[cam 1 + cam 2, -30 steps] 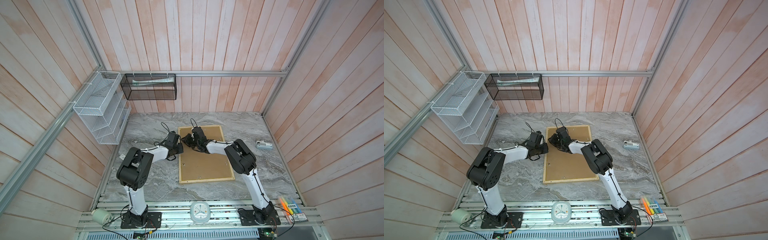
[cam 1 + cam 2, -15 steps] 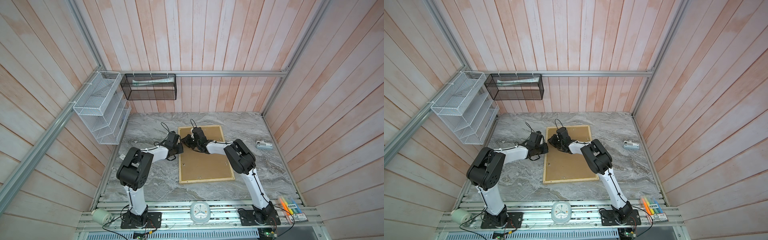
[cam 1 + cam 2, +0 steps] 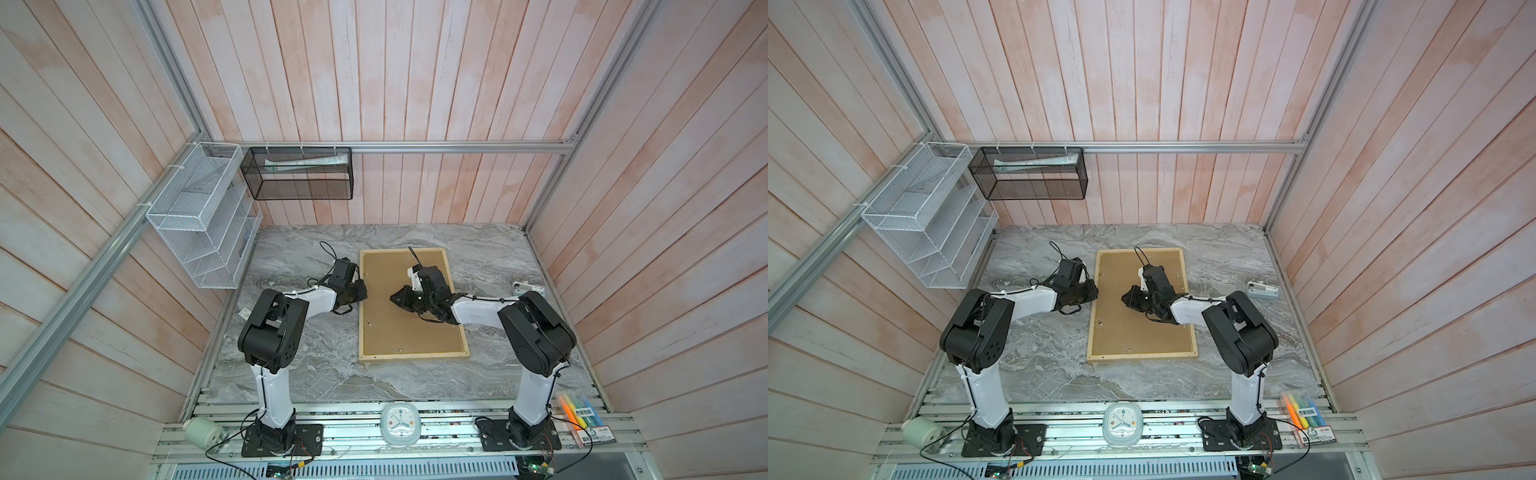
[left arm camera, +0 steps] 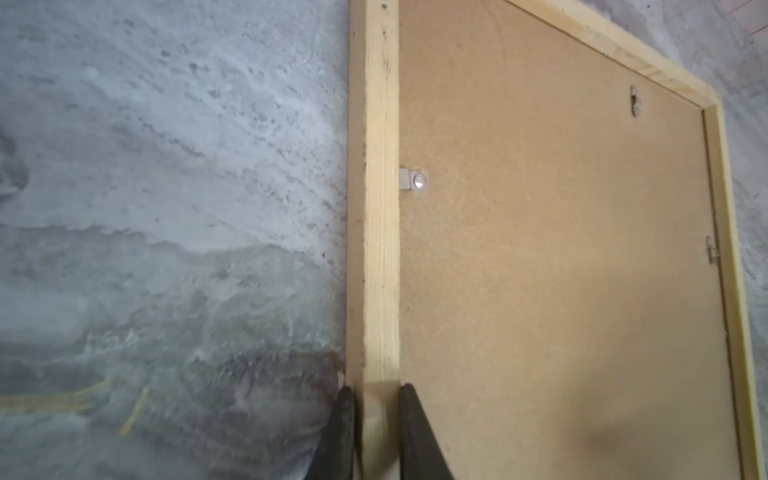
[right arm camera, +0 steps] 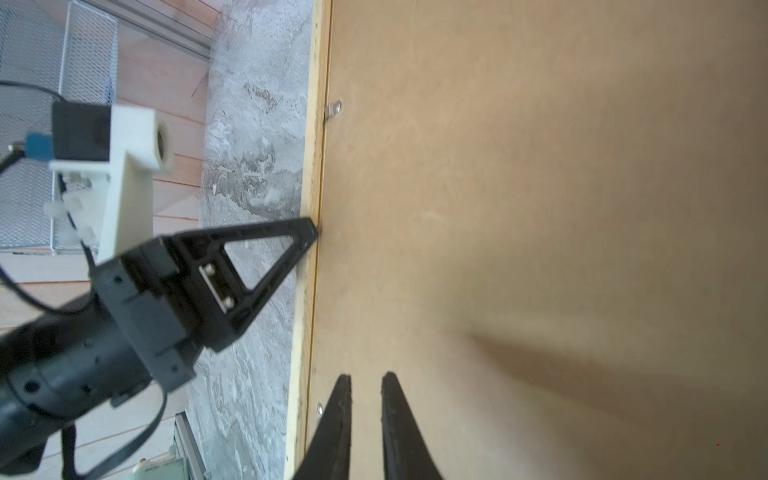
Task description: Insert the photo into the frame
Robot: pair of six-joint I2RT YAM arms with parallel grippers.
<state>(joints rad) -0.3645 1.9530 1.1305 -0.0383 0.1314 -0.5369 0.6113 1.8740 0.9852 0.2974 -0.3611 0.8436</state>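
The frame of pale wood lies face down on the marble table in both top views, with a brown backing board filling it. The photo is hidden. My left gripper is shut on the frame's left wood strip, one finger outside it and one on the board side. In a top view it sits at that edge. My right gripper hovers low over the backing board near the left strip, jaws a narrow gap apart with nothing between them. It reaches in from the right.
Small metal clips hold the board along the frame's inner edge. A white device lies at the table's right. A clock and markers sit on the front rail. A wire rack and a mesh basket hang at the back left.
My right gripper has drawn back a little over the board, toward the right and front, and its jaws have narrowed slightly. The left gripper has kept its hold on the frame edge.
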